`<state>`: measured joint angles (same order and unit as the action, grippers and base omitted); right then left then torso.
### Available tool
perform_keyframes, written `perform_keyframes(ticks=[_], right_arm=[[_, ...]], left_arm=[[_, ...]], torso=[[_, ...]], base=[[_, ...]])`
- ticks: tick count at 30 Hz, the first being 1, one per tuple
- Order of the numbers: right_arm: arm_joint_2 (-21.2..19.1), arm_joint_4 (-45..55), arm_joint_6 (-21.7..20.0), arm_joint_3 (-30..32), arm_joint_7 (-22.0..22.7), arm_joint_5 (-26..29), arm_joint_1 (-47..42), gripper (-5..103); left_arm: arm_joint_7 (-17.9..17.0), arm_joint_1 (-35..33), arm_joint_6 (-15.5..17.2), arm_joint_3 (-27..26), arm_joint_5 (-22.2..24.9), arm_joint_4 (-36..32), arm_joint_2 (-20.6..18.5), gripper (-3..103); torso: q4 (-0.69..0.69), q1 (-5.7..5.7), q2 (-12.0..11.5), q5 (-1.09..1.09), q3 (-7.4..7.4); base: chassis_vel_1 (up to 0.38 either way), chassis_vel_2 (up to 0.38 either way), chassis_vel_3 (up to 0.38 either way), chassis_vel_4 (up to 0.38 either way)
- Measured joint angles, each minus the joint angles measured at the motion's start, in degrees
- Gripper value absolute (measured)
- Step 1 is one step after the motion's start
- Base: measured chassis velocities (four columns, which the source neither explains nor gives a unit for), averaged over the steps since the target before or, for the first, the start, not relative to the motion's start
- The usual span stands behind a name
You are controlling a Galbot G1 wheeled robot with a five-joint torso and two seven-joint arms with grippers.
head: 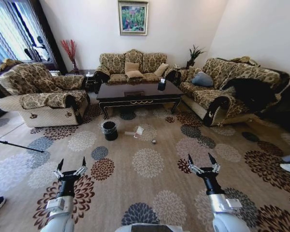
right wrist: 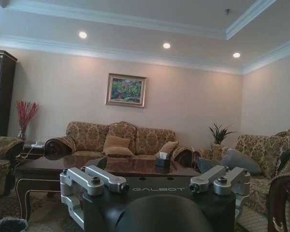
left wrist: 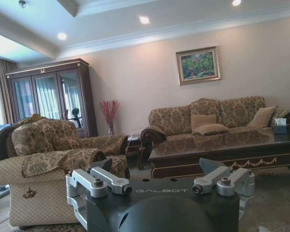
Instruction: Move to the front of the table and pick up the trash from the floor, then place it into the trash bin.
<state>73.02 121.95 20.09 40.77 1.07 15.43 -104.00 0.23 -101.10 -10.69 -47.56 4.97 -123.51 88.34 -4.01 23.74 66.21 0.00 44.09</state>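
The trash [head: 139, 131] lies on the floor [head: 150, 193] just in front of the bench [head: 135, 94], well ahead of me: a crumpled white paper piece with what looks like a small clear bottle [head: 130, 133] beside it and a tiny scrap [head: 153, 141] a little nearer to me. None of it is within reach, so I judge the drive toward the bench is the step in hand.

Going from my left: my left claw [head: 71, 164] hangs high over the carpet in front of my body, its two fingers spread apart and empty, pointing forward at the room. I hold it out like this so it is ready to drop onto litter once I am close. Farther off and a bit right of that claw stands the trash bin [head: 109, 130], a black bucket with a clear liner over its rim, just left of the paper, so the carry from pick to drop should be short.

On my right, my right claw [head: 202, 161] mirrors the left, fingers apart, holding nothing, level with it above the floor. From its wrist camera the bench top shows a black tissue box [right wrist: 162, 160], which is no part of the job.
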Motion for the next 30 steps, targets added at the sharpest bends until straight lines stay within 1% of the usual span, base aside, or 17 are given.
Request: perform_keyframes(ticks=[3, 4, 7, 8, 14, 17, 26, 30], right_arm=[[0.09, -0.18, 0.08, -0.18, 0.02, 0.01, 0.14, 100], [0.09, -0.18, 0.08, -0.18, 0.02, 0.01, 0.14, 100], [0.18, -0.19, 0.11, -0.24, 0.07, 0.07, 0.24, 100], [0.18, -0.19, 0.11, -0.24, 0.07, 0.07, 0.24, 100], [0.19, -0.07, 0.17, -0.13, 0.12, 0.22, 0.18, 100], [0.23, 0.1, 0.28, -0.05, 0.12, 0.22, 0.04, 100], [0.69, 0.31, 0.57, 0.0, 0.12, 0.03, -0.31, 100], [0.95, 0.31, 0.62, 0.0, 0.12, -0.2, -0.34, 100]], left_arm=[[-0.01, -0.18, 0.01, 0.02, -0.03, 0.0, 0.03, 100], [-0.01, -0.18, 0.01, 0.02, -0.03, 0.0, 0.03, 100], [-0.02, -0.44, -0.01, 0.02, -0.09, 0.08, 0.12, 100], [-0.02, -0.44, -0.01, 0.02, -0.09, 0.08, 0.12, 100], [-0.11, -0.73, -0.21, 0.02, -0.21, 0.17, 0.3, 100], [-0.05, -0.79, -0.87, 0.02, -0.2, 0.13, 0.32, 100], [0.11, -0.95, -1.6, 0.0, -0.21, 0.52, 0.4, 100], [-0.06, -1.08, -1.43, -0.15, -0.19, 0.73, 0.3, 100]], torso=[[0.0, -0.49, -1.18, 0.0, -0.67], [0.0, -0.49, -1.18, 0.0, -0.67], [0.0, -1.05, -2.43, 0.0, -1.38], [0.0, -1.05, -2.43, 0.0, -1.38], [0.0, -1.93, -4.35, 0.0, -2.41], [0.0, -2.38, -5.4, 0.0, -3.02], [0.0, -2.69, -6.14, 0.0, -3.45], [0.0, -3.12, -7.08, 0.0, -3.96]], base=[[0.0, 0.0, 0.0, 0.0], [0.0, 0.0, 0.0, 0.0], [0.0, 0.0, 0.0, 0.0], [0.0, 0.0, 0.0, 0.0], [0.0, 0.0, 0.0, 0.0], [0.0, 0.0, 0.0, 0.0], [0.0, 0.0, 0.0, 0.0], [0.0, 0.0, 0.0, 0.0]])
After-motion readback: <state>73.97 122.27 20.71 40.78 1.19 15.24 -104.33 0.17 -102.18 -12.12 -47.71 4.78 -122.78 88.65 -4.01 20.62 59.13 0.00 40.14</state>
